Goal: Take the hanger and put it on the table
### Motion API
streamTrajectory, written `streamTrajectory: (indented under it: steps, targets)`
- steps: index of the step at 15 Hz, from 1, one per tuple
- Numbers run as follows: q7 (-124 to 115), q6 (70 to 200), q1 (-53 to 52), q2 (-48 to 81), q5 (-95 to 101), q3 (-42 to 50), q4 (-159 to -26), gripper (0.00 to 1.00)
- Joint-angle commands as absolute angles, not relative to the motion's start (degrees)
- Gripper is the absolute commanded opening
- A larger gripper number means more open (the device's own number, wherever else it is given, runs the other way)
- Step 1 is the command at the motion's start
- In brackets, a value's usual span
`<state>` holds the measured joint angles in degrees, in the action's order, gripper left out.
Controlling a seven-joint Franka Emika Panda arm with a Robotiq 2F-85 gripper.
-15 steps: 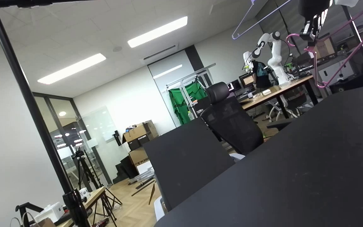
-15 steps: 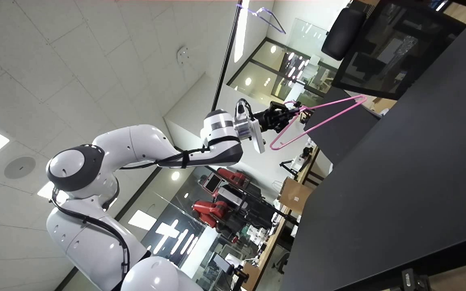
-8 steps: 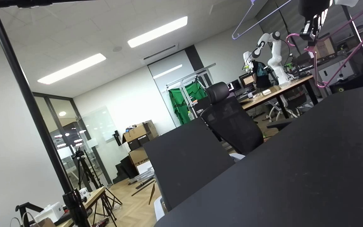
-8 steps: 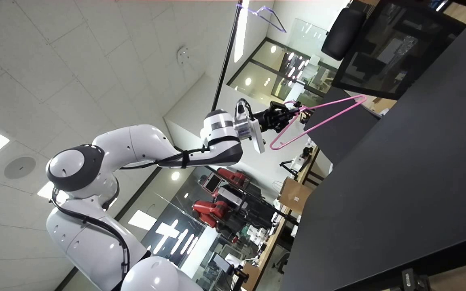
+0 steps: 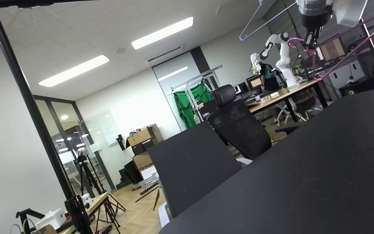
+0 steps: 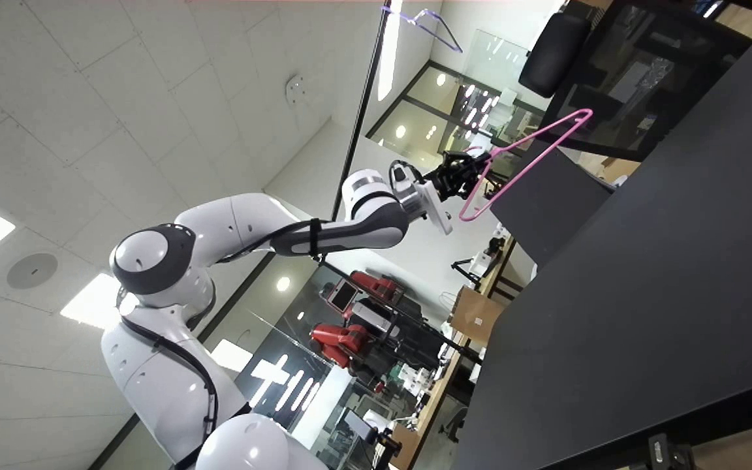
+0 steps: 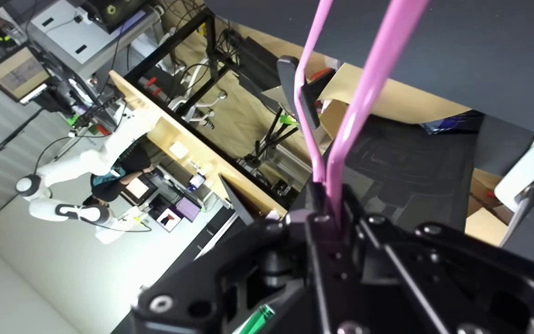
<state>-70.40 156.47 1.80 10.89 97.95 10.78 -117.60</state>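
The thin pink hanger is held in the air by my gripper. It also shows in an exterior view, where its long bar lies tilted well apart from the black table. In the wrist view the pink hanger runs out from between the closed fingertips of my gripper. The fingers are shut on it just below its hook, which curves out beside the fingertips. The table is below the hanger and also shows at the upper right of the wrist view.
A purple hanger hangs high up from a black pole. A black office chair stands by the table's far edge. A light wooden desk with clutter and another white arm stands behind.
My arm has moved with the hanger, slightly up in one exterior picture. The hanger has swung, and its far end is higher. My gripper has stayed shut on it.
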Motion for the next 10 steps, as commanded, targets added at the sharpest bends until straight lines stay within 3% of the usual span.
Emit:
streamTrajectory:
  steps: [1, 7, 10]
  targets:
    - [-84.3, 152.1, 0.8, 20.9, 109.4, 10.3, -110.0, 0.02]
    - [-91.5, 143.3, -1.2, 36.4, 118.0, 7.9, -100.5, 0.02]
    - [-89.8, 137.5, 1.9, 42.6, 120.3, 2.0, -95.8, 0.02]
